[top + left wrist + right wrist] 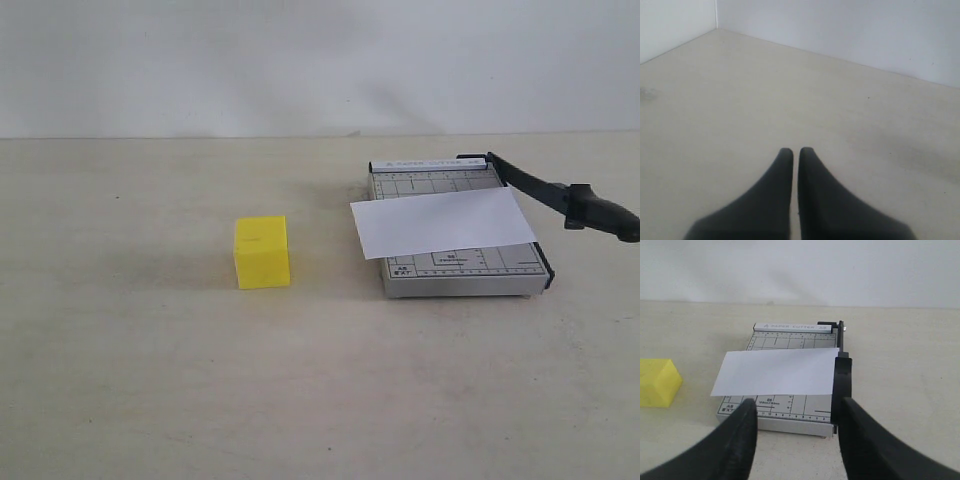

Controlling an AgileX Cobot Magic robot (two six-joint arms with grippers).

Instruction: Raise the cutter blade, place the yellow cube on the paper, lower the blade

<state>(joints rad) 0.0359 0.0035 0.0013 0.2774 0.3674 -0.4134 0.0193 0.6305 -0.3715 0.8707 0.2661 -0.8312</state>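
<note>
Bench (150, 380): the pale, flat surface that carries everything I see. The grey trimmer (470, 275) sits right of centre in the exterior view, with the paper (440, 222) lying slantwise across its board and overhanging the left edge. The cutter blade (545, 190), hinged at the far right corner, angles outward, and its thick handle hangs past the board's right side. The yellow cube (262, 252) stands on the bench left of the trimmer, apart from the paper. The exterior view shows neither of my arms; only the wrist views give the pincers. My right pincer (797, 407) sits well above the bench, facing the trimmer's near edge, with its fingers spread wide and empty. The blade's handle is well beyond my fingers; it only lines up with one in the view. My left pincer (795, 155) points over bare bench, its fingers pressed almost together on nothing.
</note>
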